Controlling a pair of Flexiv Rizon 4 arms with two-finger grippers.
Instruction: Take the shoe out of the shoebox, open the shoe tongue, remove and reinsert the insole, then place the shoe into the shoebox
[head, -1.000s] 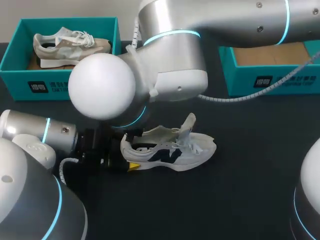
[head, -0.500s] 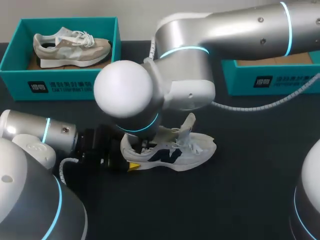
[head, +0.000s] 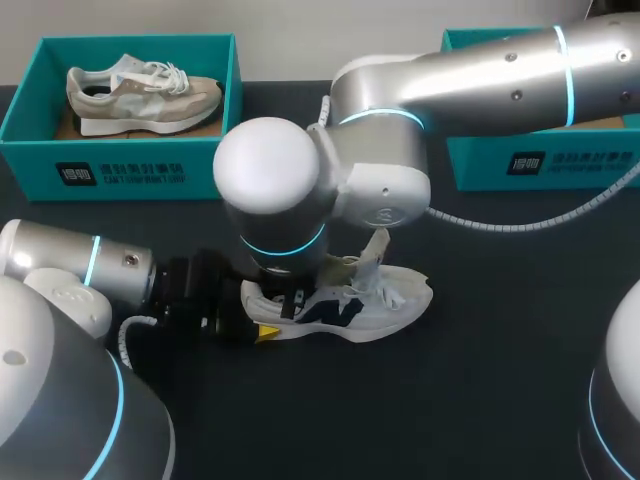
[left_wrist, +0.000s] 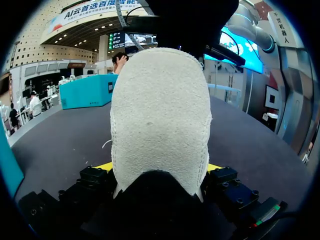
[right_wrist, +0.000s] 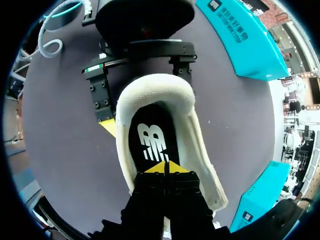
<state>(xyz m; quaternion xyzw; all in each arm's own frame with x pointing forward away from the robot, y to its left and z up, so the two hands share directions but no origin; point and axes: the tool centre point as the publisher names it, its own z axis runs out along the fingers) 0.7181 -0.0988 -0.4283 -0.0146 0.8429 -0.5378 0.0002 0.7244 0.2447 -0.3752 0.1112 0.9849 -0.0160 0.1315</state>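
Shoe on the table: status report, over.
Left claw shut on shoe, at the heel. Right claw shut, at the insole inside the shoe. Tongue up. Second shoe boxed, well apart.

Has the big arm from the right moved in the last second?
Yes. The right arm slid its round white joint rightward, away from the left shoebox, to hang above the sneaker heel.

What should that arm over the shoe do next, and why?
Probably dip the right claw down and pinch the black insole to lift it out. The tongue is already up, the insole lies flat inside the shoe under the shut claw, and the left claw grips the heel.
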